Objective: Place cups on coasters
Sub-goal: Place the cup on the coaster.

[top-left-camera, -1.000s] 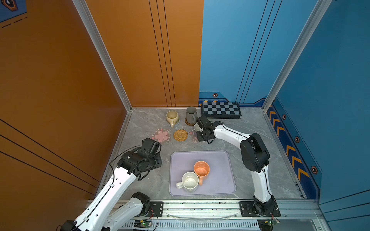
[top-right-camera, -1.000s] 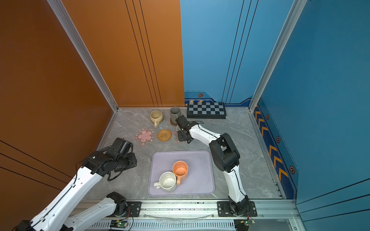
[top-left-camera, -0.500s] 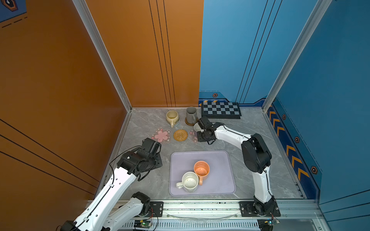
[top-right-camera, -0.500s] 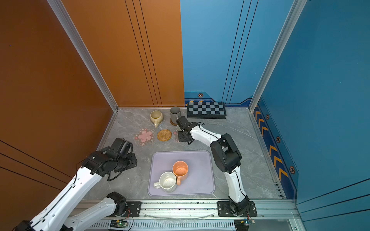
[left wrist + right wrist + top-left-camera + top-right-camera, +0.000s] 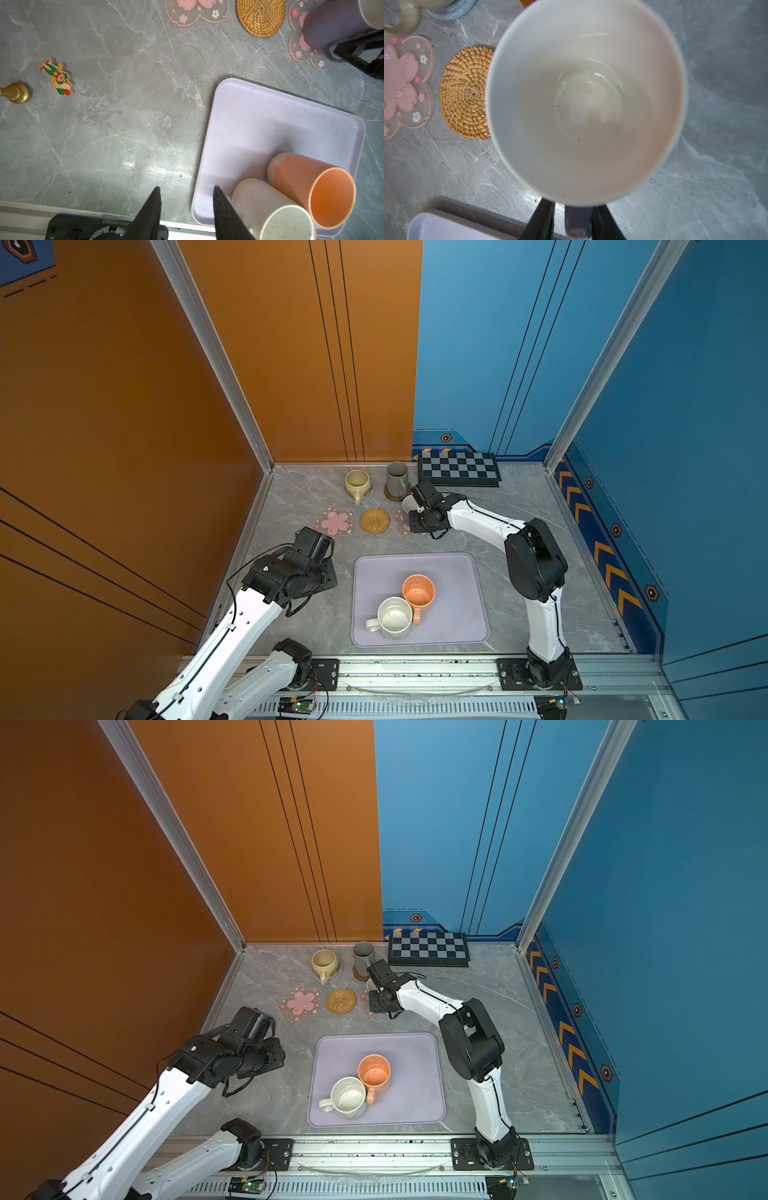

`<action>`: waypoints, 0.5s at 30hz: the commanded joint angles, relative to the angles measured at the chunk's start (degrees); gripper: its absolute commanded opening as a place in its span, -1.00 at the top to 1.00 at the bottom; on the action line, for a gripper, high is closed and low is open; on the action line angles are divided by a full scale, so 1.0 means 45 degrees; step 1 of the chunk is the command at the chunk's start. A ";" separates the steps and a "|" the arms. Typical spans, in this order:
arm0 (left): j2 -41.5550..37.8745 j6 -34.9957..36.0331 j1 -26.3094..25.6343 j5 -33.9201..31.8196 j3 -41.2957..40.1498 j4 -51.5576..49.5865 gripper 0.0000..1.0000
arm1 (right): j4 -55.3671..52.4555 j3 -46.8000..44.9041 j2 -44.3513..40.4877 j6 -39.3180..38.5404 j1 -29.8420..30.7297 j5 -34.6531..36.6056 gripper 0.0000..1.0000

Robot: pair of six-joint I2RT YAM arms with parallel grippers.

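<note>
The lavender cup [image 5: 332,27], white inside [image 5: 581,99], stands on a pink flower coaster [image 5: 299,54]. My right gripper [image 5: 573,207] straddles its handle, open, with a gap beside one finger. A beige cup [image 5: 357,483] sits on the grey spiral coaster [image 5: 452,10]. The tall grey cup [image 5: 396,479] rests on a brown coaster [image 5: 390,494]. The other pink flower coaster [image 5: 334,521] and the rattan coaster [image 5: 374,521] are bare. Orange cup [image 5: 418,593] and white speckled cup [image 5: 394,617] stand on the lavender tray [image 5: 457,572]. My left gripper [image 5: 186,189] hovers open by the tray's edge.
A black-and-grey checkered board [image 5: 457,468] lies against the back wall. A small clown figure [image 5: 57,76] and a brass bell [image 5: 15,92] lie on the marble to the left of the tray. Walls close in three sides.
The right gripper's jaws have parted from the lavender cup's handle, and its wrist has shifted slightly. The left arm has not moved.
</note>
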 commanded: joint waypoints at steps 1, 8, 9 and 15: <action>-0.0240 -0.0198 0.0094 0.0194 -0.0234 -0.0096 0.15 | 0.0168 -0.0092 -0.0283 0.0122 -0.0059 0.0046 0.49; -0.0333 -0.0257 0.0095 0.0209 -0.0257 -0.0093 0.15 | 0.0266 -0.0155 -0.0583 0.0068 0.0030 0.0323 0.71; -0.0339 -0.0276 0.0090 0.0205 -0.0254 -0.0089 0.15 | 0.0266 -0.0170 -0.0613 0.0064 0.0043 0.0323 0.71; -0.0452 -0.0301 0.0075 0.0238 -0.0309 -0.0106 0.15 | 0.0266 -0.0286 -0.0751 0.0024 0.0048 0.0364 0.53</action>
